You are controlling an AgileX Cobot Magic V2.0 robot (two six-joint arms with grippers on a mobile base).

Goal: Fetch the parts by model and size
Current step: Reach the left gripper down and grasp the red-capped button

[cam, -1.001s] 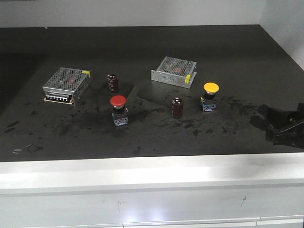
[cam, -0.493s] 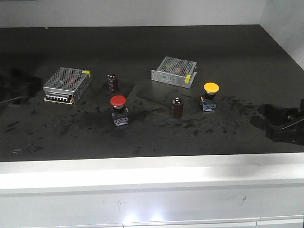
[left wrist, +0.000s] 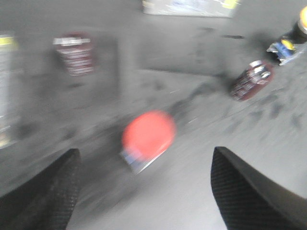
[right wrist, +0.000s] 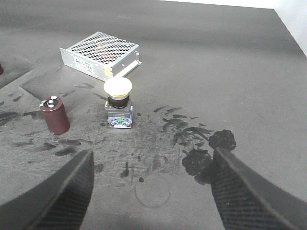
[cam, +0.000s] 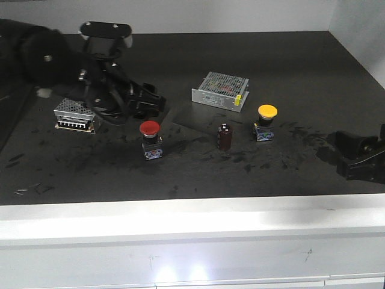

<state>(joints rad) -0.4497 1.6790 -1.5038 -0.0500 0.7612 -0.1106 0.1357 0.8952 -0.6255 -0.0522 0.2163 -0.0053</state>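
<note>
Here, the left gripper (left wrist: 144,191) hovers over the table (cam: 289,60) just behind the red button (cam: 150,137), its fingers spread wide. In the blurred wrist view the button sits between them, untouched. The right gripper (right wrist: 148,191) hovers near the table's right edge, fingers likewise apart, facing the yellow button (cam: 267,120) — upright on its base, near a maroon cylinder (cam: 225,136), with a metal mesh box (cam: 220,89) behind.

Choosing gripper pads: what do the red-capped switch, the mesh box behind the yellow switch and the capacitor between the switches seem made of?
Red-capped switch: likely moulded plastic; matte cap, black-and-blue base. Mesh box: seemingly sheet metal; silvery, perforated. Capacitor: probably a metal can; silvery top, smooth maroon sleeve.
</note>
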